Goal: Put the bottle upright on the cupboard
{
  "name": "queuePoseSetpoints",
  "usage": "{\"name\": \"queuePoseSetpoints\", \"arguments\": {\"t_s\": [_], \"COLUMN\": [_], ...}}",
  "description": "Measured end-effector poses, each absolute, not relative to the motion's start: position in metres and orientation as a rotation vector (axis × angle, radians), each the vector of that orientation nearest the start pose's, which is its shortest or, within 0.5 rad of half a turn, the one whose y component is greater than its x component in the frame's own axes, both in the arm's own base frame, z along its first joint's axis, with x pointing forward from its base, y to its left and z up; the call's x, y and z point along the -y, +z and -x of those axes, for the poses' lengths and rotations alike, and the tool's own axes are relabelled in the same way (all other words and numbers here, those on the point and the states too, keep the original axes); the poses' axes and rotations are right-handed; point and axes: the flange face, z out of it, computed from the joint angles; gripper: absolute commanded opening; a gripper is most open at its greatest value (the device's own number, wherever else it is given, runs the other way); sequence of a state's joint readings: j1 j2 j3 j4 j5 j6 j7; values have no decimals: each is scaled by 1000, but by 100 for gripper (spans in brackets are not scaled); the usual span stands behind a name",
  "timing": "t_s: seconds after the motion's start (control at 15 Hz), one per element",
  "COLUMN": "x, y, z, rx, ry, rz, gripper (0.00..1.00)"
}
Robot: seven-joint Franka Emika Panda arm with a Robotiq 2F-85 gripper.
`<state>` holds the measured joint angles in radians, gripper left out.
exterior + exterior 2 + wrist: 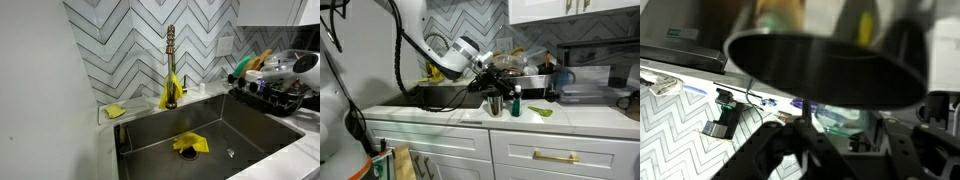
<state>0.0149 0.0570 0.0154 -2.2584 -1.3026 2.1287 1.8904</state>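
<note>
small green plastic bottle stands upright on the white tabletop, just beside a steel cup; gripper hangs close by, near the black dish rack, probably lining up a grasp; fingers are partly spread

An exterior view shows one tall brass tap, one steel sink basin and three yellow cloths. On the white worktop I count one slim green plastic bottle and one small metal cup.

Bottle is green, cloth yellow (grey-white chevron wall).
</note>
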Motion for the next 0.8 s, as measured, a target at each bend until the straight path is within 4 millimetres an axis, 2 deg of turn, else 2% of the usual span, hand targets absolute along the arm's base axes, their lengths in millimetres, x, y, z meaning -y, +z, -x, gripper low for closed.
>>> {"name": "queuePoseSetpoints", "arguments": {"t_s": [0.13, 0.47, 0.67, 0.8], "x": [26, 27, 35, 48], "y": [347, 357, 384, 414], "z": [-528, -531, -533, -533], "rx": [1082, 1094, 1118, 1157], "ry": [920, 942, 990, 1031], "rz": [-2003, -2000, -2041, -2118], "gripper": [99, 100, 100, 100]}}
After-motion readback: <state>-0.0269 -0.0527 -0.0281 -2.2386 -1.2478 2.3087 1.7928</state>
